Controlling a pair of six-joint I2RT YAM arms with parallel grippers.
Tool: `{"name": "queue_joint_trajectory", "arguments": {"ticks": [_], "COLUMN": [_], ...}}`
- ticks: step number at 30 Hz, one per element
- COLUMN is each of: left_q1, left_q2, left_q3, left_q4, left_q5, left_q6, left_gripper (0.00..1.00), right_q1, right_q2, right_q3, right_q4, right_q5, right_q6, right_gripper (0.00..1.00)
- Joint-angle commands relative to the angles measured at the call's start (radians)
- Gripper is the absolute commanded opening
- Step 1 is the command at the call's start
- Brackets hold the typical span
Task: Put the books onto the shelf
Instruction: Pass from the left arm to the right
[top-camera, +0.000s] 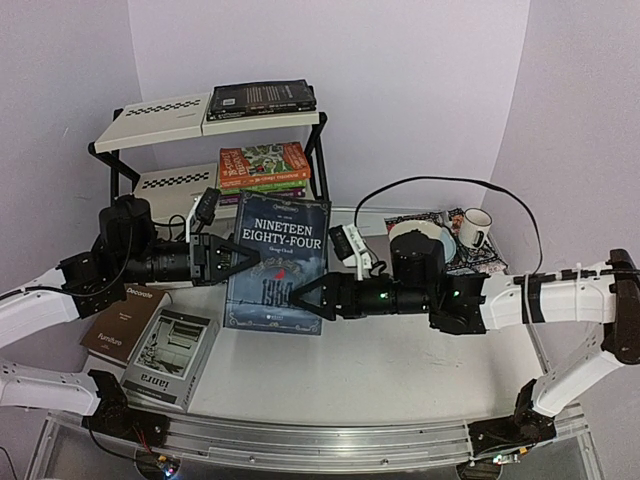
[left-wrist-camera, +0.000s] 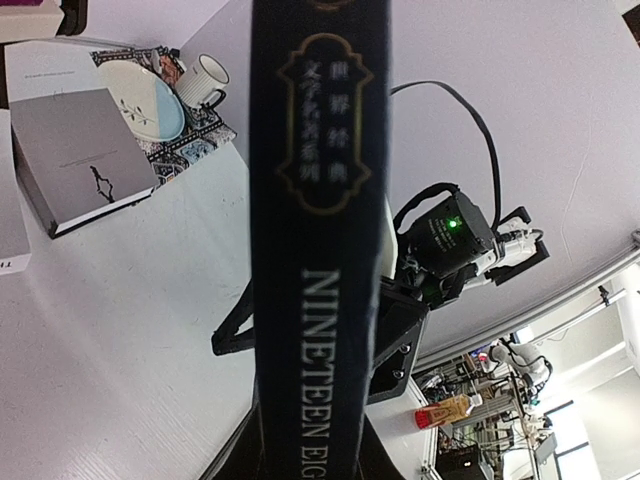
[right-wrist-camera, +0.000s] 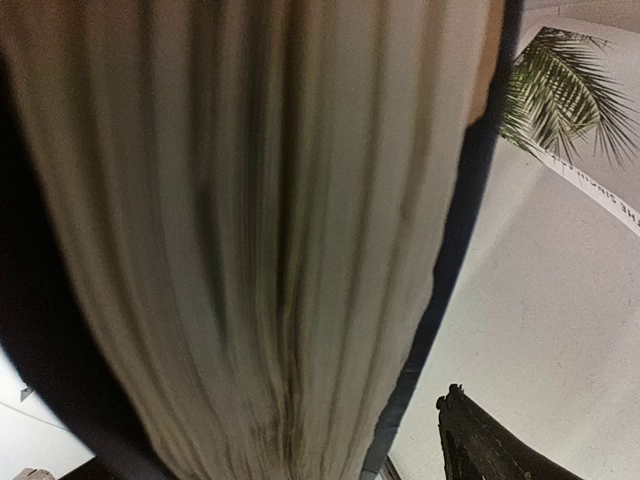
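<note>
A dark blue book, Nineteen Eighty-Four (top-camera: 278, 262), is held tilted above the table in front of the shelf (top-camera: 150, 120). My left gripper (top-camera: 245, 262) is shut on its spine (left-wrist-camera: 318, 250). My right gripper (top-camera: 300, 295) stands open around the book's lower page edge (right-wrist-camera: 250, 230); one finger (right-wrist-camera: 490, 440) shows apart from the cover. A dark book (top-camera: 262, 97) lies on the shelf's top tier. An orange and green stack (top-camera: 263, 167) sits on the lower tier. A brown book (top-camera: 125, 325) and a grey book (top-camera: 170, 355) lie at the table's left.
A plate (top-camera: 440, 240) and a white mug (top-camera: 476, 227) rest on a patterned placemat (top-camera: 490, 262) at the back right. A white palm-leaf book (right-wrist-camera: 560, 100) lies under the right wrist. A black cable (top-camera: 440, 182) loops behind the right arm.
</note>
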Motion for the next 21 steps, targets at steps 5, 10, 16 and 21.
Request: {"name": "queue_joint_trajectory", "arguments": {"ticks": [5, 10, 16, 21], "left_q1": [-0.001, 0.000, 0.000, 0.000], "left_q2": [-0.078, -0.111, -0.087, -0.043], "left_q3": [0.045, 0.034, 0.073, 0.090], "left_q4": [0.242, 0.288, 0.287, 0.279], "left_q5": [-0.215, -0.328, -0.433, -0.477], "left_q6": [-0.089, -0.128, -0.191, -0.262], "left_gripper": [0.00, 0.00, 0.00, 0.00], "right_q1": [0.006, 0.015, 0.052, 0.074], "right_q2": [-0.056, -0.060, -0.132, -0.227], "right_q3": [0.054, 0.037, 0.128, 0.173], "right_q4": [0.092, 0.090, -0.214, -0.391], "right_q5": [-0.007, 0.094, 0.266, 0.397], "right_q6": [0.058, 0.101, -0.186, -0.465], "right_gripper": [0.80, 0.98, 0.98, 0.96]}}
